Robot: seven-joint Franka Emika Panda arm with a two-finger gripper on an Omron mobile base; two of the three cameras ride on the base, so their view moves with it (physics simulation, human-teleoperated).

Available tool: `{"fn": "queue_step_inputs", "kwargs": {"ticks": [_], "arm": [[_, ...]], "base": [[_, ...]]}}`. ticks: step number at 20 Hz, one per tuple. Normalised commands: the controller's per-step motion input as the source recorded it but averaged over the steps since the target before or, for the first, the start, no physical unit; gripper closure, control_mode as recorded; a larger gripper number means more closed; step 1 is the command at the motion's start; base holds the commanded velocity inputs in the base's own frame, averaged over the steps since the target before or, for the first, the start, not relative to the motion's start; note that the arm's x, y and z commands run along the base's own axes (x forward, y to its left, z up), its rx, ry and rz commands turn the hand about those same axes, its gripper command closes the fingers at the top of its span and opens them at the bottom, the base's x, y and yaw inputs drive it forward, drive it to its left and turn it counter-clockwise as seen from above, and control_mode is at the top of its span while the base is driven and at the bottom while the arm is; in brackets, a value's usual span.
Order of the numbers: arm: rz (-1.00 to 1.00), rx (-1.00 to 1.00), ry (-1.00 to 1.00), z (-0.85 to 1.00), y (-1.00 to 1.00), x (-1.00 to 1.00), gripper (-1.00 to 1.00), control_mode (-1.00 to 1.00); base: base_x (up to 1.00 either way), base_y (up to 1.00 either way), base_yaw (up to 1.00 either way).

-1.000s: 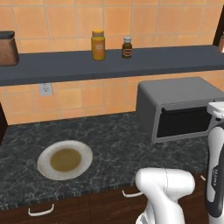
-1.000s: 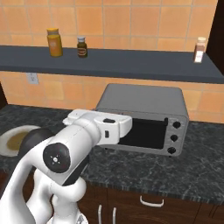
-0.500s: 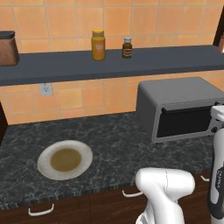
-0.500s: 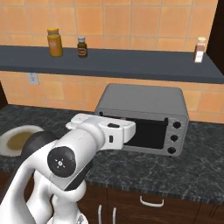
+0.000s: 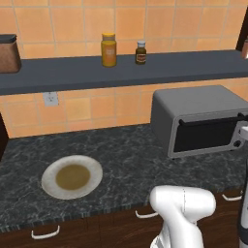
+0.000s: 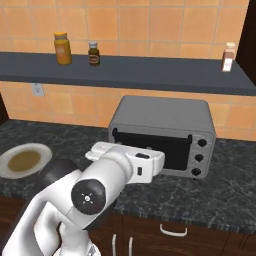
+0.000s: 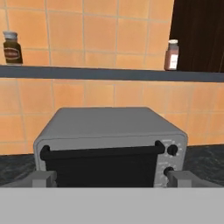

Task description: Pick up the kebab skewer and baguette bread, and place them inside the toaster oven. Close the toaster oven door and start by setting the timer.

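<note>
Door of the toaster oven appears shut; the plate at 9 o'clock on the counter carries no skewer or bread, so judging by that, only the timer knobs remain. Oven's long axis runs 9-to-3, front toward the robot. Gripper fingers stand wide apart, empty.

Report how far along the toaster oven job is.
Done, apparently: the plate is bare of skewer and baguette, and the toaster oven door is shut. In hand: the gripper faces the toaster oven with jaws spread wide. Left: setting a knob for the timer.
</note>
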Motion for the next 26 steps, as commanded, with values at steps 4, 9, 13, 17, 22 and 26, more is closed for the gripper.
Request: {"fn": "queue_step_inputs", "kwargs": {"ticks": [4, 9, 13, 17, 22, 26], "arm": [[0.00, 0.00, 0.00, -0.35, 0.00, 0.00, -1.00, -1.00], [0.00, 0.00, 0.00, -0.28, -0.08, 0.00, -1.00, -1.00], [0.00, 0.00, 0.00, -0.37, -0.01, 0.00, -1.00, -1.00], [0.00, 0.00, 0.00, -0.36, -0.01, 0.02, -1.00, -1.00], [0.00, 0.00, 0.00, -0.34, 0.00, 0.00, -1.00, -1.00], [0.00, 0.00, 0.00, -0.31, 0.00, 0.00, -1.00, -1.00]], "base": [[0.00, 0.00, 0.00], [0.00, 0.00, 0.00], [0.00, 0.00, 0.00], [0.00, 0.00, 0.00], [0.00, 0.00, 0.00], [0.00, 0.00, 0.00]]}}
